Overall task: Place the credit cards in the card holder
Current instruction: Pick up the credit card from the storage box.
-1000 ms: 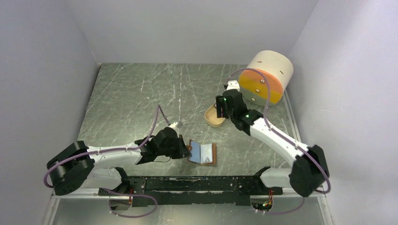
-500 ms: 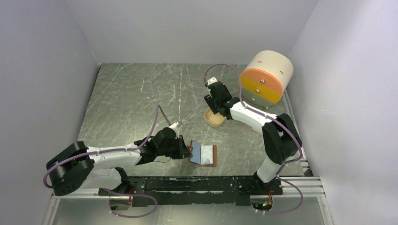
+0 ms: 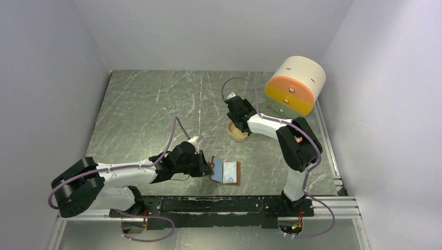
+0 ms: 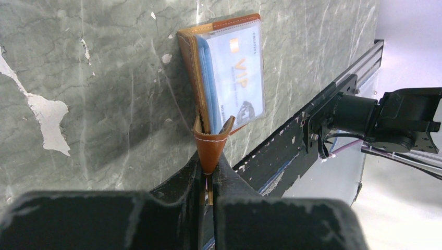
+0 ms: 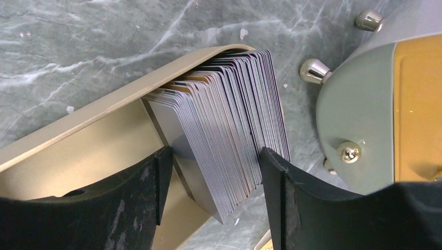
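Right wrist view: right gripper (image 5: 215,164) has its jaws spread wide, straddling the lower corner of the pale grey-white credit cards (image 5: 229,114). They form a fanned stack leaning on edge inside the tan oval shallow dish (image 5: 94,112). Neither finger seems to touch the cards. The cream-and-orange drum-shaped drawer box (image 5: 385,104) sits just beside the dish.

Likely step: taking cards out of the dish. To do it well, centre the fan between the jaws and close slowly so the leaning cards square up instead of splaying. Keep the fingers off the dish rim.

Left wrist view: left gripper (image 4: 208,179) is pressed together, pinching the leather strap (image 4: 211,146) of the small brown leather folding card holder (image 4: 229,67). It lies open on the grey marbled table (image 4: 94,78), well apart from the dish.
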Robot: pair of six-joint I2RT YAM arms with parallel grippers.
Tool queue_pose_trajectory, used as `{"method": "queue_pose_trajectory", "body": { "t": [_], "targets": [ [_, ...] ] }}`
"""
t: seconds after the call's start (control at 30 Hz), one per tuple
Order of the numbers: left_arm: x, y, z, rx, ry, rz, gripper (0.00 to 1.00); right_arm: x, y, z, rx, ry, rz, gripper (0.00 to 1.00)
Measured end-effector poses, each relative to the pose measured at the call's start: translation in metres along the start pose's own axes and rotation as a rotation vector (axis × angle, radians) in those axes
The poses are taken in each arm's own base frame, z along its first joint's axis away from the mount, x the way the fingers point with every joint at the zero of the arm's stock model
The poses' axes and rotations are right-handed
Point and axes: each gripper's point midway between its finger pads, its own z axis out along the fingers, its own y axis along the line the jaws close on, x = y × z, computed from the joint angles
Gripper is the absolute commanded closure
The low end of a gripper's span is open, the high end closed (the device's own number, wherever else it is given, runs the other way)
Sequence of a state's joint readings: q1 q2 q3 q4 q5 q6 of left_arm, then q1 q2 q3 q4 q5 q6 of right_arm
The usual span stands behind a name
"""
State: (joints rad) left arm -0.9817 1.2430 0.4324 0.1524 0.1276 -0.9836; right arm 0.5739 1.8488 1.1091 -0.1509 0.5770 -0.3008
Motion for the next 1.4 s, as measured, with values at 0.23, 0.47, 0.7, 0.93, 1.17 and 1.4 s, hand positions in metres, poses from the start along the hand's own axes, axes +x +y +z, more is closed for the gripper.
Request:
{"method": "queue_pose_trajectory", "body": {
  "t": [0.23,0.47,0.7,0.93,1.17,1.4],
  "targets": [
    [0.0,0.001,-0.001,0.0,-0.001,-0.002,0.9,0.0,-0.01,0.0,0.058,0.015,-0.001,0.44],
    [0.0,0.001,-0.001,-0.001,-0.003,-0.009,0.9,-0.005,-0.018,-0.007,0.078,-0.003,0.019,0.46],
    [0.0,0.001,-0.001,-0.001,-0.002,-0.011,0.9,-0.007,-0.02,-0.011,0.068,-0.008,0.031,0.54],
    [0.0,0.001,-0.001,0.0,-0.003,-0.017,0.9,-0.01,-0.018,-0.014,0.041,-0.012,0.046,0.66],
    [0.002,0.004,-0.002,-0.006,0.0,-0.025,0.9,-0.011,-0.015,-0.02,0.002,-0.009,0.065,0.79],
    [0.003,0.007,-0.004,-0.01,-0.009,-0.044,0.9,-0.021,-0.007,-0.038,-0.092,-0.015,0.127,0.93]
  ]
}}
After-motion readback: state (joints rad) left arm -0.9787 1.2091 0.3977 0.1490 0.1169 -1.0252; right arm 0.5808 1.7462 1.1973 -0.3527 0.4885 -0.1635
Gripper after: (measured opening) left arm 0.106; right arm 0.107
